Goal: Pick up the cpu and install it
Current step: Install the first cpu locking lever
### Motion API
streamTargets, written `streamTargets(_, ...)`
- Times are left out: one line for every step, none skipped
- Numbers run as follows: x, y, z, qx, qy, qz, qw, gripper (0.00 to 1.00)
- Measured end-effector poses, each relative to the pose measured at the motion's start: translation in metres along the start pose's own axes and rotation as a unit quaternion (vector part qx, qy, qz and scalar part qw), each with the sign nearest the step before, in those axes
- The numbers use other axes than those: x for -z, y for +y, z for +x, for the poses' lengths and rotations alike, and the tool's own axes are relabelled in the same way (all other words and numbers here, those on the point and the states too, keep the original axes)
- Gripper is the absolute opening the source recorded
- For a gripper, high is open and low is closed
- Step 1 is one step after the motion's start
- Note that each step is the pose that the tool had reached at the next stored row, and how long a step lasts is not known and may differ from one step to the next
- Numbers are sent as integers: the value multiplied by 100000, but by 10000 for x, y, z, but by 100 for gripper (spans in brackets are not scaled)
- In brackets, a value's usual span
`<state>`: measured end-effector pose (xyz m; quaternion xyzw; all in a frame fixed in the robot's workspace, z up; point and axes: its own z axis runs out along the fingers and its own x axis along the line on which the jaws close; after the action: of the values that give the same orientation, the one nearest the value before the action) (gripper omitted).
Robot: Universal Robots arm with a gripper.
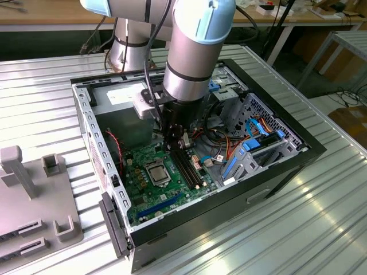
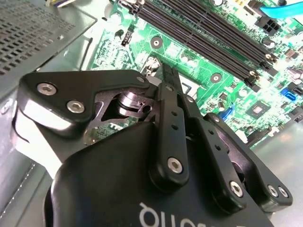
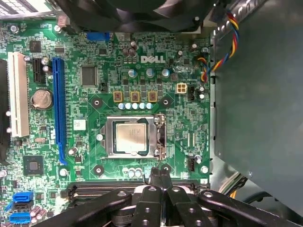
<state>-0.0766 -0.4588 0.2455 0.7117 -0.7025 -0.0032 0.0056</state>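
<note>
Gripper (image 3: pixel 160 171): fingers pressing together, holding nothing, hovering over the motherboard (image 3: pixel 94 90).
Cpu (image 3: pixel 132 137): lying in the socket (image 3: pixel 110 137), centre of the first wrist view.

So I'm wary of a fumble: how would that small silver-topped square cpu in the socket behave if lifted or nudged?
The small flat silver-grey square cpu looks rigid and probably light. Its smooth metal top may be slippery. Sitting low inside the metal-framed socket, it likely resists sideways nudges.

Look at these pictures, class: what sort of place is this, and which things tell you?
Probably a robotics lab or workshop: a robot arm reaches into an open PC case on a ribbed metal table, with workbenches behind.
</note>
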Motion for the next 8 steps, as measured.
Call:
streamTargets(0,3,8,654,13,0,99998,11)
streamTargets(0,3,19,940,18,0,99996,11)
streamTargets(0,3,30,1071,19,1,99994,11)
streamTargets(0,4,38,1166,19,4,99993,11)
streamTargets(0,4,51,1265,19,3,99992,11)
streamTargets(-1,4,60,1316,19,4,99991,11)
streamTargets(-2,4,71,1390,19,5,99990,11)
streamTargets(-2,4,79,1441,20,4,99990,11)
